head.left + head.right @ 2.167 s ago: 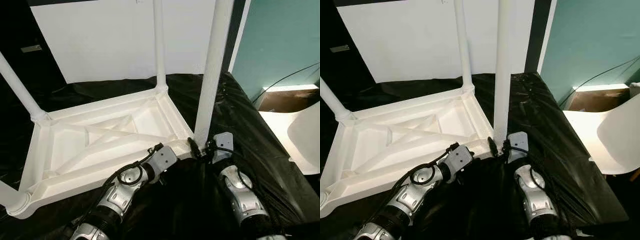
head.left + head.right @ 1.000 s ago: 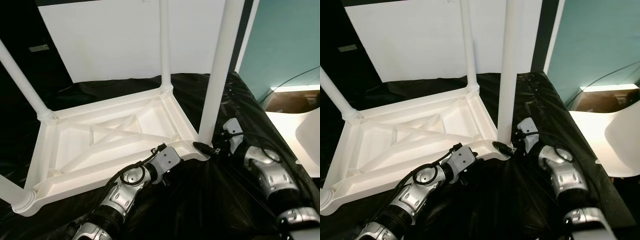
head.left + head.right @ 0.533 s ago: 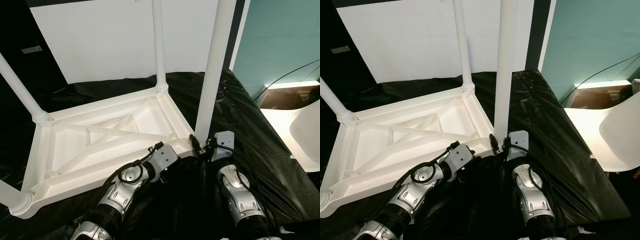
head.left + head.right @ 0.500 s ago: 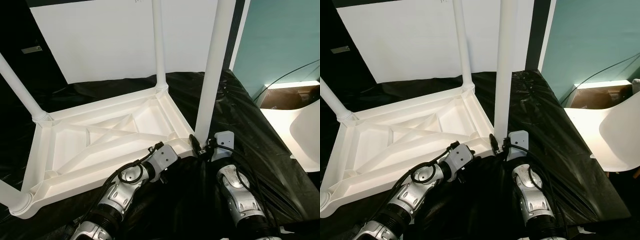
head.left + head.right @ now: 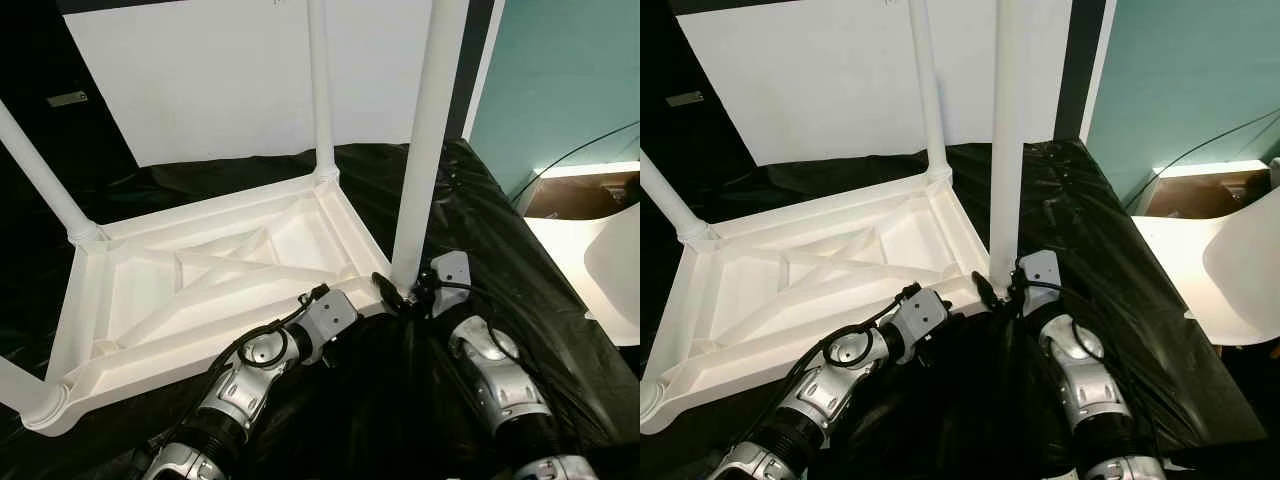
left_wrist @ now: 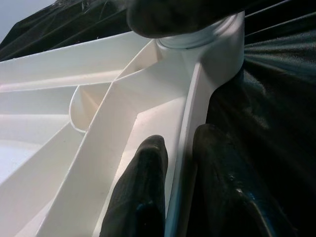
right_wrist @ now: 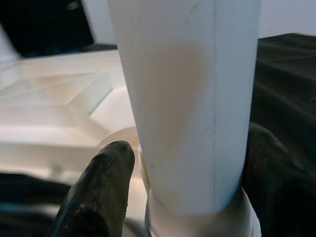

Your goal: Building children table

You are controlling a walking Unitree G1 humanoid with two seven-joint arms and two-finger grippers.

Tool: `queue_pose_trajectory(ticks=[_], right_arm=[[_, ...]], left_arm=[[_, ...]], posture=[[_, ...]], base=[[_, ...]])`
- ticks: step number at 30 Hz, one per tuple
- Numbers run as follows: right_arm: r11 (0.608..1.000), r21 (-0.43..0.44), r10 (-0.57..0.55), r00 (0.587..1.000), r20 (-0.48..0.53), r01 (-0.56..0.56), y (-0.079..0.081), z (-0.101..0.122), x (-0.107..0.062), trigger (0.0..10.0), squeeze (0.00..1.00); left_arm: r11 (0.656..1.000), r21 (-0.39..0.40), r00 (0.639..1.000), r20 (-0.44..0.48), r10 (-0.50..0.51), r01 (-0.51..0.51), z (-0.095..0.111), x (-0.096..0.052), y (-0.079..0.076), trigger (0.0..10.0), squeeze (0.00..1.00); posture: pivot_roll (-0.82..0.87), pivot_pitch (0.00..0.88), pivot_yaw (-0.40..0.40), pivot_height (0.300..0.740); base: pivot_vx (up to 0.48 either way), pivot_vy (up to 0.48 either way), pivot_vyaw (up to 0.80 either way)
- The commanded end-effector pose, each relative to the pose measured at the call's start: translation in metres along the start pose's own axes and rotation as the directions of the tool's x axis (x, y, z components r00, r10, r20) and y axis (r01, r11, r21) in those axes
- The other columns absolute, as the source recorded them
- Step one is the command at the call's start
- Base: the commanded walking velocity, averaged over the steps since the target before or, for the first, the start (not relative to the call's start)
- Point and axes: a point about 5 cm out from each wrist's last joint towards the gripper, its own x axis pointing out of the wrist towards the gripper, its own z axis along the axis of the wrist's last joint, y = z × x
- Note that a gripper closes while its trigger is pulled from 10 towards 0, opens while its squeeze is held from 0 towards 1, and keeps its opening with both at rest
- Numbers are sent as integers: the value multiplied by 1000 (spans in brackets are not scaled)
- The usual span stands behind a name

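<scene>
Right now, R gripper (image 7: 190,168) is open around table leg (image 5: 425,150), no labels legible.

Smooth white plastic table (image 5: 200,270), glossy black sheet (image 5: 500,250)

table top (image 5: 200,290): plain white, ribbed underside, no pattern
leg (image 5: 428,140) just beyond the right gripper (image 7: 182,173): white, faint warm tint in the right wrist view
sheet (image 5: 480,230) under both grippers: glossy black, creased
left gripper (image 6: 180,187): black fingers, silver arm
right gripper fingers (image 7: 98,192): black
wall panel (image 5: 220,80) well beyond the grippers: white
wall (image 5: 570,70) to the right gripper's side: teal
chair (image 5: 1250,270): white
</scene>
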Motion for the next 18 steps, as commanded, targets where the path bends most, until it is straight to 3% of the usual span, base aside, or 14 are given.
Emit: queue_pose_trajectory(ticks=[1, 10, 11, 18], right_arm=[[991, 11, 130, 991, -41, -130, 7, -5, 3, 10000, 0], [950, -99, 283, 949, -136, -297, -18, 0, 0, 10000, 0], [944, -103, 299, 944, -135, -314, -23, 3, 0, 0, 0], [914, -97, 376, 911, -167, -395, -27, 2, -6, 0, 0]], left_arm=[[985, -83, 953, -250, -170, 154, -54, -6, -39, 10000, 0], [984, -73, 952, -251, -175, 162, -53, -5, -39, 10000, 0], [984, -72, 952, -251, -175, 162, -53, -5, -39, 10000, 0], [984, -75, 953, -249, -173, 160, -53, -5, -40, 10000, 0]], posture=[[-107, 0, 49, 740], [-110, 0, 53, 740], [-108, 0, 52, 740], [-103, 0, 49, 740]], base=[[0, 0, 0], [0, 0, 0], [0, 0, 0], [0, 0, 0]])
